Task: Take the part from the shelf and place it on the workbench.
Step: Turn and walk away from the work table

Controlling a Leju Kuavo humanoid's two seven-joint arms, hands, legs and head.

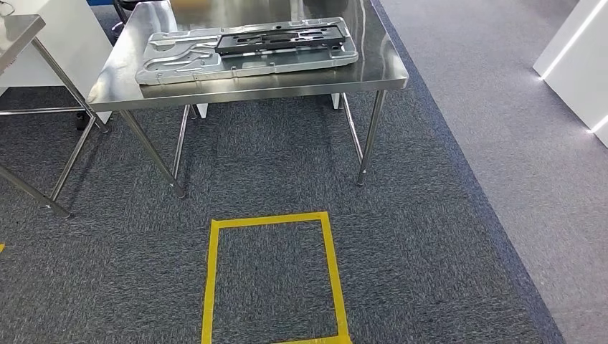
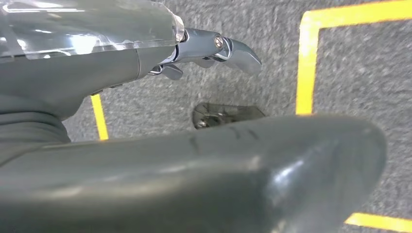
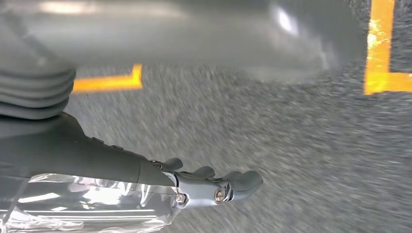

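We see part, grey tray-like panel with black insert, lying flat on steel workbench. No readable writing on it. Left hand over carpet, fingers apart, holding nothing. Right hand likewise empty. Yellow tape square before workbench.

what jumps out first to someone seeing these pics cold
The yellow tape square on the grey carpet, right in front of the camera. Beyond it stands a steel workbench bearing a long silver part with a black piece on top. Each wrist view shows a robot hand over carpet, holding nothing.
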